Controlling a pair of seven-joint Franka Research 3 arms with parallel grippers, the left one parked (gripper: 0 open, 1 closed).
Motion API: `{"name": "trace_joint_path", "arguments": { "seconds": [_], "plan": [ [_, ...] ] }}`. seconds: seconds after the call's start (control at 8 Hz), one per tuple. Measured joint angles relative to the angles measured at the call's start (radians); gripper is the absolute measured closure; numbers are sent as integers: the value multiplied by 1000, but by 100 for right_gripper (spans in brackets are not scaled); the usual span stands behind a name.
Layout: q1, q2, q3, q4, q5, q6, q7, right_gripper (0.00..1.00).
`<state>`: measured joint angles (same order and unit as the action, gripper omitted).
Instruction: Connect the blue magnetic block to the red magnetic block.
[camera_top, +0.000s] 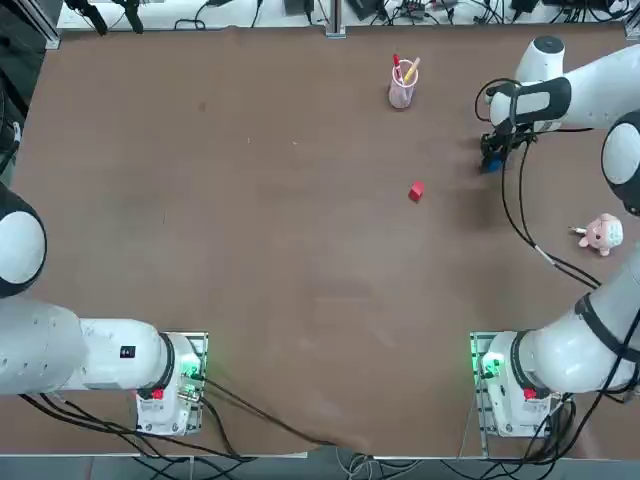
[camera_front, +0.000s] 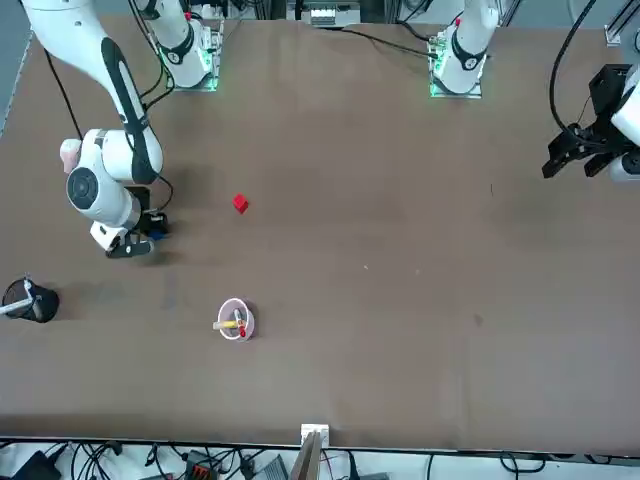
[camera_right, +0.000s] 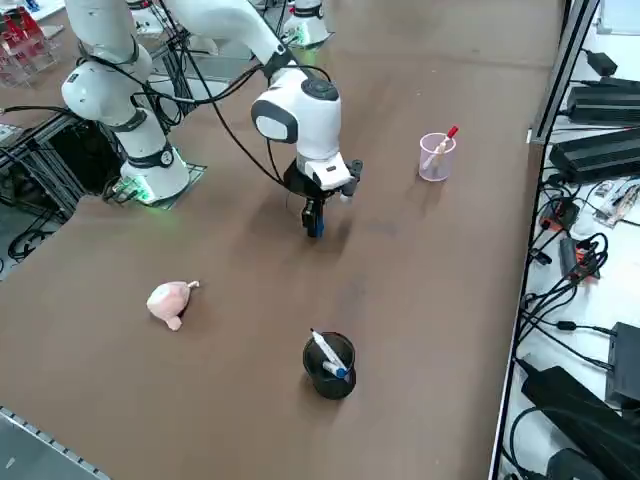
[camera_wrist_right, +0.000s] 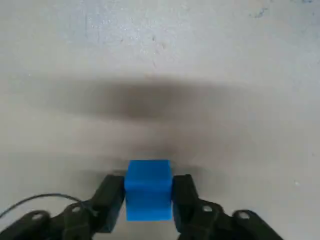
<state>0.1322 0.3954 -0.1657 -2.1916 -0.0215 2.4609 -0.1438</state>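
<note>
Right gripper (camera_wrist_right: 149, 192) clamped on blue block (camera_wrist_right: 148, 191), red block (camera_top: 416, 191) apart on table (camera_top: 270, 260), cup (camera_top: 403, 84) standing beyond.

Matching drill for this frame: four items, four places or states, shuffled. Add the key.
1. blue magnetic block
2. red magnetic block
3. pink plush toy
4. black pen cup

A. lies on its own on the bare tabletop
B. holds pens, a blue tip showing on one
C. held between the fingers of the right end effector
D. pale body, beside the right arm's base side of the table

Pairs: 1-C, 2-A, 3-D, 4-B
</note>
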Motion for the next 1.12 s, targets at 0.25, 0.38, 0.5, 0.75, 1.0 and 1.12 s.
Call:
{"name": "trace_joint_path", "arguments": {
  "seconds": [0.25,0.38,0.5,0.75,1.0,1.12],
  "plan": [
    [0,7,0,15,0,-20,0,1],
    [1,-7,0,32,0,-70,0,0],
    [2,-41,2,50,0,-139,0,0],
    [7,-153,38,62,0,-265,-1,0],
    [80,-243,88,55,1,-312,0,1],
    [147,-256,95,47,1,-313,0,1]
  ]
}}
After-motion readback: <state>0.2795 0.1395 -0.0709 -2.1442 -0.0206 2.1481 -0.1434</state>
